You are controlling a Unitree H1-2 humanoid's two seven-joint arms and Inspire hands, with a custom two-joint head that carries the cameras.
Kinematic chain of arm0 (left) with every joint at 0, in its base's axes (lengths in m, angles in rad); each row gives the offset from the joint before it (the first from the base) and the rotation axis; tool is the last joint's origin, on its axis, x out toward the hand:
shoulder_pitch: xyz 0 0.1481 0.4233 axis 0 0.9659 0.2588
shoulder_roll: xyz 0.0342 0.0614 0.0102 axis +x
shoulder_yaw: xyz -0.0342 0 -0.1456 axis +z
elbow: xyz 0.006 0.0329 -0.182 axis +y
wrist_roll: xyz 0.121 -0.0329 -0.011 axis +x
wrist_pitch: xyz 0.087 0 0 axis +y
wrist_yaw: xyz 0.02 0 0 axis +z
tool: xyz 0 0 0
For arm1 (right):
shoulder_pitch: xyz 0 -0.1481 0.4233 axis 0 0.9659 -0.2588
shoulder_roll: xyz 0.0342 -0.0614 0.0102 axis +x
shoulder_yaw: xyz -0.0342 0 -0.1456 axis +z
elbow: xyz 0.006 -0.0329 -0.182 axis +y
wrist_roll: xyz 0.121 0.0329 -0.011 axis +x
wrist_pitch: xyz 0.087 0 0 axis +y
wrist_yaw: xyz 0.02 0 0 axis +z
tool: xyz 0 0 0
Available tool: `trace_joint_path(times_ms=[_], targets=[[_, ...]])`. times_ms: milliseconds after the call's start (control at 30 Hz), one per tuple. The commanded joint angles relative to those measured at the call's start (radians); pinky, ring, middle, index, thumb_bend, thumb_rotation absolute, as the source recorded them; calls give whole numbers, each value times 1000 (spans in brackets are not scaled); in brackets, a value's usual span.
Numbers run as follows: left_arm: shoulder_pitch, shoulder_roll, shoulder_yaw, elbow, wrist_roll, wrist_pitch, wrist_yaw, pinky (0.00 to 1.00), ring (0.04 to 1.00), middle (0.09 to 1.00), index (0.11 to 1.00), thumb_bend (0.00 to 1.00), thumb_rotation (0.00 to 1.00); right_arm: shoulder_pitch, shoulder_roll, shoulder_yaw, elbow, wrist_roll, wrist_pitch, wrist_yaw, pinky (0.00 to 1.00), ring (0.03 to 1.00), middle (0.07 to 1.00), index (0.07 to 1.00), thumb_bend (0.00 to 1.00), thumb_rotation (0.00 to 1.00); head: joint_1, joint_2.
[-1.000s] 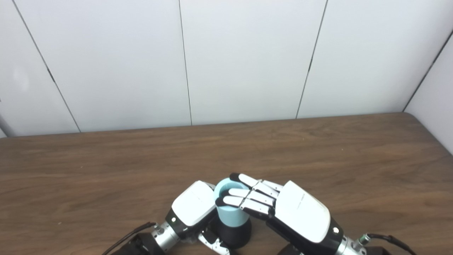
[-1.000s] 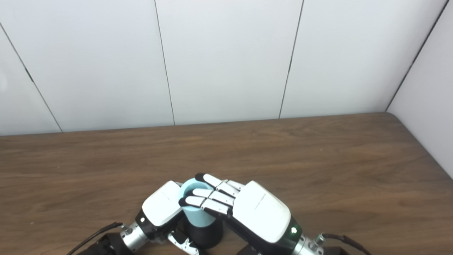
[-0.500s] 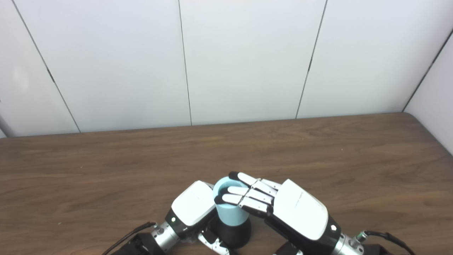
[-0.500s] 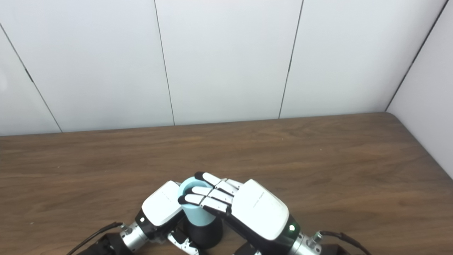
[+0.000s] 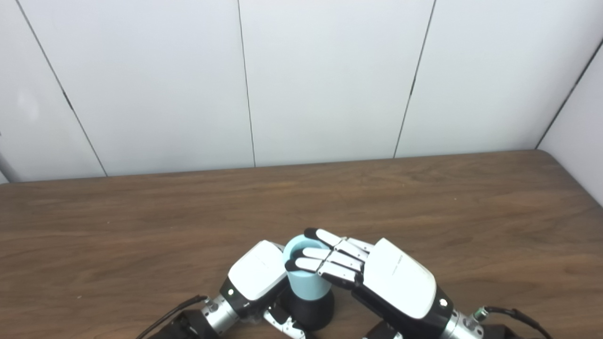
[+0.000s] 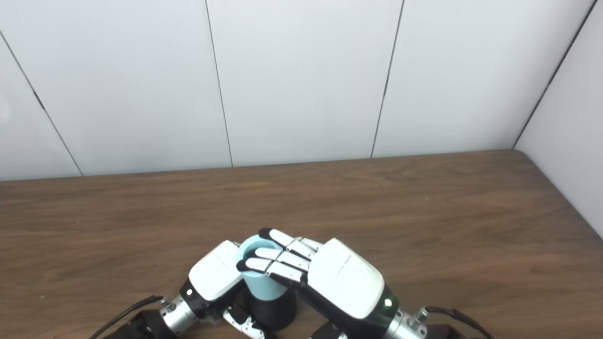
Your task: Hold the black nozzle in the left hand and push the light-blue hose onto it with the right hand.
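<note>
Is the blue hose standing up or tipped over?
Standing up. The hose sits upright on the black nozzle, its round open end facing up, with the right hand resting its fingers across that end.

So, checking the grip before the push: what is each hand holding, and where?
Left hand grips the black nozzle low down; right hand presses flat on the light-blue hose top.

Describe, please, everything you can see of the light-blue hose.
The light-blue hose is a short, smooth, matte tube standing upright, its open round end facing up. Its lower end sits on the black nozzle. The right hand lays its fingers over the rim; the left hand is against its left side.
</note>
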Motion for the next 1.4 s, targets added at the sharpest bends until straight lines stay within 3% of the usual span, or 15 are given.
trace_joint_path(times_ms=[0,1367], targets=[[65,10,-54,38,39,-20,-107,328,415,497,483,503,0,56,-47,36,76,-38,24,117,754,836,844,798,855,837,1,1],[66,14,-55,26,52,-16,-105,328,416,502,479,503,0,70,-55,41,97,-50,33,119,769,837,843,802,851,838,1,6]])
